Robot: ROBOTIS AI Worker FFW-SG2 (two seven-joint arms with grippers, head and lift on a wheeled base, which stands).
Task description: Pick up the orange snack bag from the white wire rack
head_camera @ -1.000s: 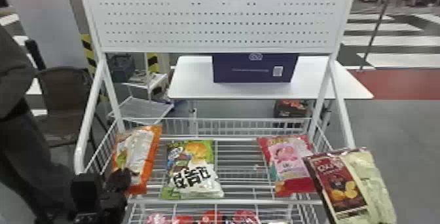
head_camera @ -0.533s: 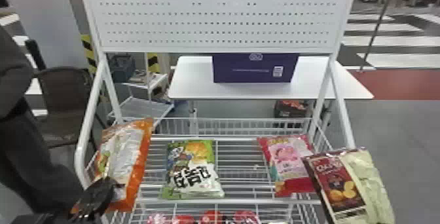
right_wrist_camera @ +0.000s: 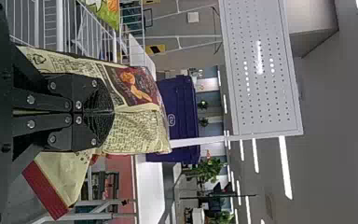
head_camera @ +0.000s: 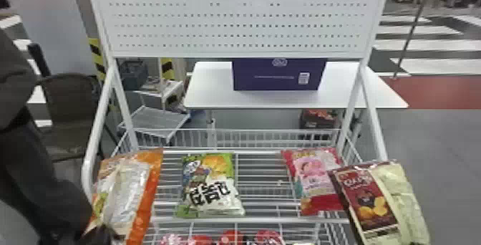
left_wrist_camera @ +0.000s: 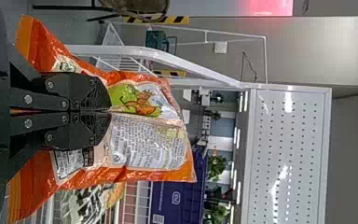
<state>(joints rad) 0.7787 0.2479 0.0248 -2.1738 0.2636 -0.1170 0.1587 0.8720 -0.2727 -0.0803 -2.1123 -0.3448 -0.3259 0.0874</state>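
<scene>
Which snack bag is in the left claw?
The orange bag; the right claw holds the cream bag; the green bag and pink bag lie on the rack.

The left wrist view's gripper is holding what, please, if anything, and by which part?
The left gripper pinches the orange snack bag at the middle of its near face.
</scene>
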